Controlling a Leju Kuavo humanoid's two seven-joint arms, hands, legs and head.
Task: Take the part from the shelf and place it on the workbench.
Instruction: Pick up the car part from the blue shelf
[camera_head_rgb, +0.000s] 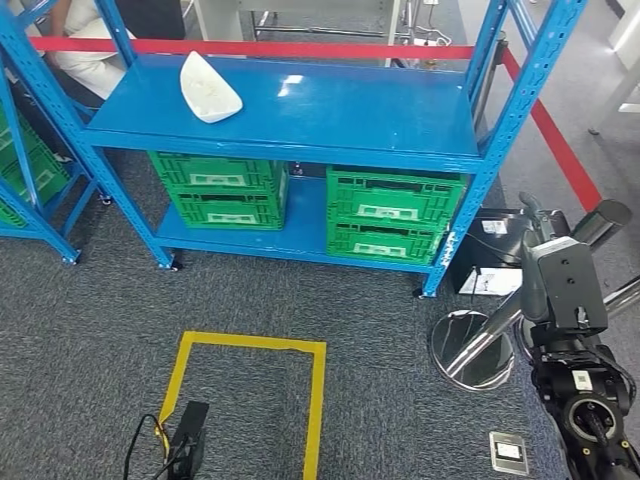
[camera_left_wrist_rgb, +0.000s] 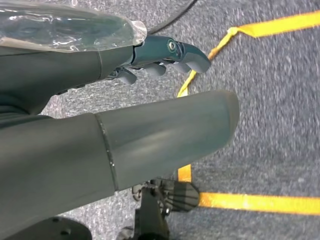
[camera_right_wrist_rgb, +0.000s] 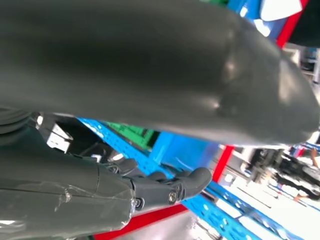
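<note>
Grey carpet (camera_head_rgb: 90, 330) covers the floor. Just left of the right hand (camera_head_rgb: 562, 275) stands a chrome round base (camera_head_rgb: 472, 350) with a slanted pole. A black box (camera_head_rgb: 490, 250) bearing white labels lies just beyond it. Nearer than the hand, a little to its left, sits a metal floor socket (camera_head_rgb: 507, 451). Far to its left is a yellow tape square (camera_head_rgb: 313, 400). Ahead and left are green crates (camera_head_rgb: 219, 190) — stacked in two pairs — and beyond them a red barrier tape (camera_head_rgb: 558, 145) and a seated person (camera_head_rgb: 90, 60).
</note>
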